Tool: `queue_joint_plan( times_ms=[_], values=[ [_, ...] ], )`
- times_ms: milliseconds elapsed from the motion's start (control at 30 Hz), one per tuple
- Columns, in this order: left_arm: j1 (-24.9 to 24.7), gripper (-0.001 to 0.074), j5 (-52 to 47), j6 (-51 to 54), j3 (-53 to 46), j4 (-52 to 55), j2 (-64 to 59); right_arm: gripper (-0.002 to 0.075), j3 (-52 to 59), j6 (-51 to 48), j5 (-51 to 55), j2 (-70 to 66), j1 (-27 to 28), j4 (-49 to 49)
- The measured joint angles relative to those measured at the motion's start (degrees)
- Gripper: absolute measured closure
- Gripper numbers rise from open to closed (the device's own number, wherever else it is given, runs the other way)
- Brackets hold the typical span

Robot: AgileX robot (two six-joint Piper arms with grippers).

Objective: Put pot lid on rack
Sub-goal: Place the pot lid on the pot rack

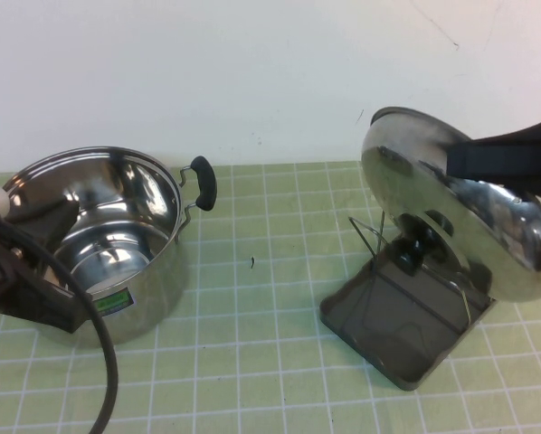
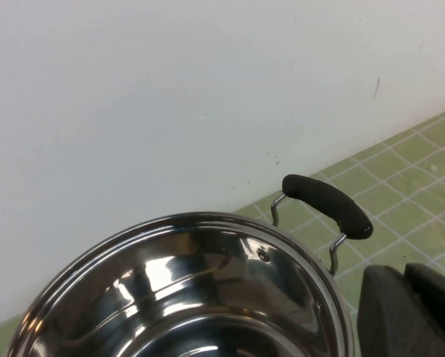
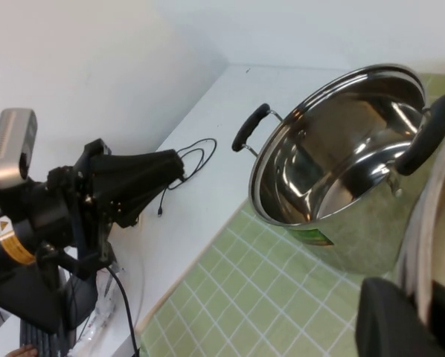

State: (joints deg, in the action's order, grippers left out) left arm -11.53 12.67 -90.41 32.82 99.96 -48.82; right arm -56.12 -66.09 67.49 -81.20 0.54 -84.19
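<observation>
1. Tilting steeply on edge at the right side of the high view, the pot lid [image 1: 460, 212] is a large, round, domed disc of polished stainless steel; its mirror surface shows dark reflections and its black knob [image 1: 413, 251] points down and left toward the rack.
2. The rack [image 1: 393, 321] is a small dark grey rectangular plastic tray with a smooth flat floor and raised lip; thin bent metal wire loops [image 1: 368, 233] stand up from its far end.
3. The lid's lower rim sits among or just above the wires; cannot tell whether it touches them. The knob hangs over the tray's far part.
4. The right gripper [image 1: 515, 163] comes in from the right edge, matte black, clamped on the lid's upper rim: one black finger [image 1: 488, 161] lies flat across the lid's shiny face, and the steel edge runs between the jaws in the right wrist view [image 3: 431, 245].
5. The pot [image 1: 99, 240] stands upright at left, well apart from the rack: deep, shiny steel, black side handles [image 1: 203, 183], a green label [image 1: 117, 301] on its wall.
6. The left gripper [image 2: 412, 312] hangs just beside the pot's near-left rim; its fingers are shut on nothing.
7. The table [image 1: 252, 362] has a pale green grid-tiled mat; a white wall behind.
</observation>
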Motion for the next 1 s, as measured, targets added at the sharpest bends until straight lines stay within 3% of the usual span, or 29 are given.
queue_joint_plan(
  times_ms=[400,767,900,1000],
  values=[
    [0.0,0.0734,0.0,-0.1,0.0,0.0,0.0,0.0676,-0.4,-3.0,0.1,-5.2,0.0,-0.6],
    [0.0,0.0734,0.0,-0.1,0.0,0.1,0.0,0.0385,-0.5,-7.9,-2.5,-7.3,0.2,-4.0],
    [0.0,0.0734,0.0,-0.1,0.0,0.1,0.0,0.0381,-0.6,-8.6,-1.0,-7.1,2.4,-5.2],
    [0.0,0.0734,-0.5,-0.1,0.0,0.1,0.4,0.0422,-0.8,-9.4,-0.5,-5.6,6.0,-5.4]
  ],
)
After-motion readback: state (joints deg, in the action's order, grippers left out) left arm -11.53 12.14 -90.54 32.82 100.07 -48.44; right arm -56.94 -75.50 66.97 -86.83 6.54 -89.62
